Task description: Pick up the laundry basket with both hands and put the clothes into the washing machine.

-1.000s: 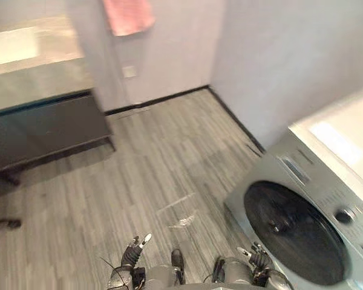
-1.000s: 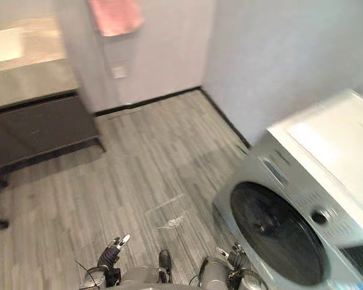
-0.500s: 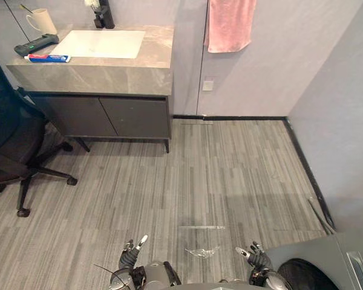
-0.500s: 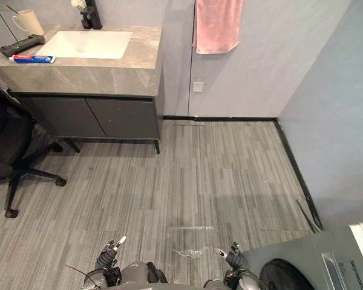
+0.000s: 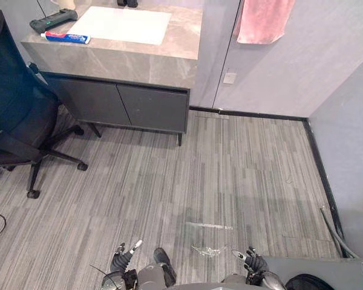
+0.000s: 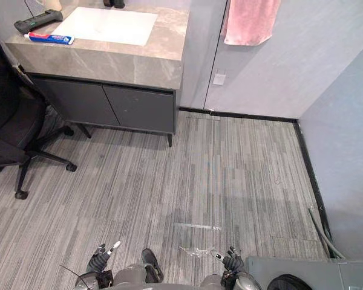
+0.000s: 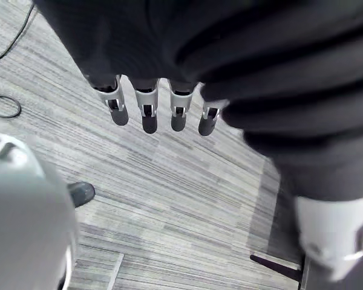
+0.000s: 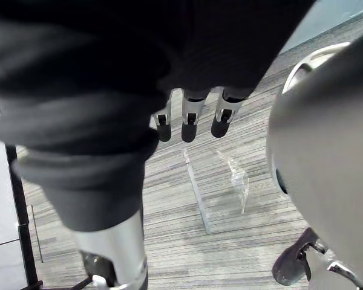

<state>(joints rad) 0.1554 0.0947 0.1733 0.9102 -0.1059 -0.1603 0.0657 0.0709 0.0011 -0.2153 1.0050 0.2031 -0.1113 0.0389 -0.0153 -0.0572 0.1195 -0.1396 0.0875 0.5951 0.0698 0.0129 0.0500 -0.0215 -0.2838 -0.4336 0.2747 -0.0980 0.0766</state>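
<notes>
Grey floor (image 5: 230,169) under left hand (image 7: 147,113) and right hand (image 8: 189,124), both uncurled and empty.

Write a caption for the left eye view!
Open left hand and right hand hang over grey floor near sink counter, office chair, pink towel.

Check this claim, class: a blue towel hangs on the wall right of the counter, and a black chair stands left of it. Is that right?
No. The towel is pink, not blue, as the left eye view shows. It does hang on the wall right of the counter, and the black chair does stand left of it.
</notes>
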